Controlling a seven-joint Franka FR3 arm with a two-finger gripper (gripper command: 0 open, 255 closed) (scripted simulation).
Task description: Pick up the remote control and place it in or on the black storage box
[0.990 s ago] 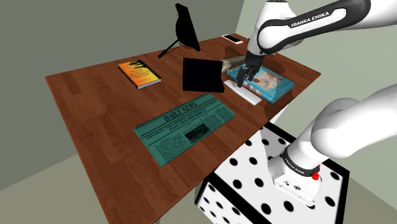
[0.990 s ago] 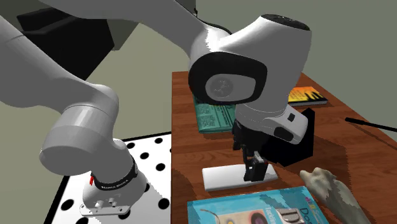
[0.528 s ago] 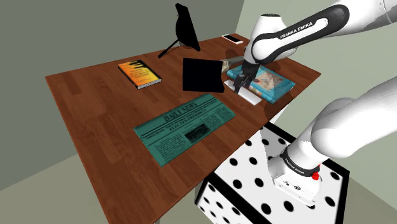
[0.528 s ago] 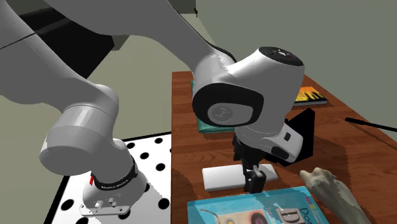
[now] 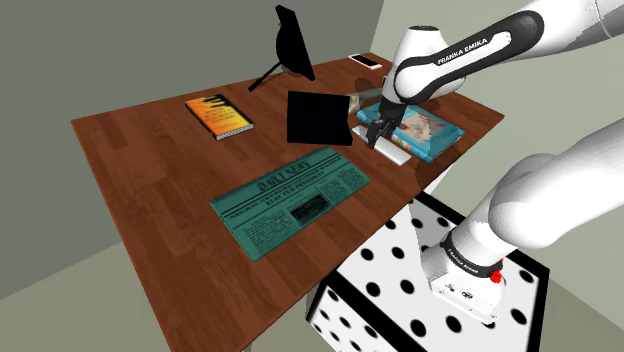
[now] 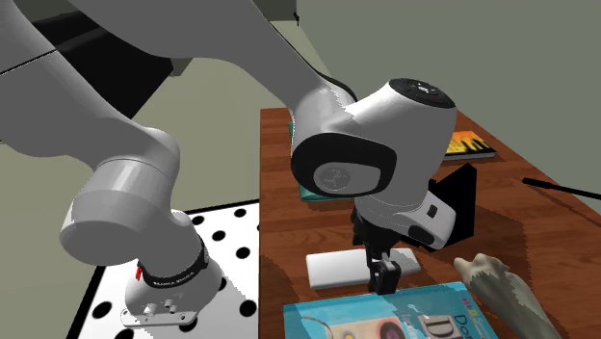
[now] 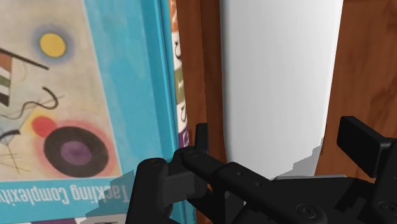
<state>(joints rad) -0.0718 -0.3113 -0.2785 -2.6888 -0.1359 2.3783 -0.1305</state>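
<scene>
Second exterior view: since half a second ago the gripper [image 6: 385, 283] has been lowered slightly over the white remote control [image 6: 332, 270], laid flat on the bench [image 6: 284, 217] beside the teal book [image 6: 385, 323], long axis along the book's edge, its middle hidden by the fingers [image 7: 364, 141], held apart astride it.

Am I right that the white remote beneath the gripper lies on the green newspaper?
Not quite: the white remote beneath the gripper lies on the bare wooden table beside the blue book, not on the green newspaper, as the wrist view shows.
</scene>
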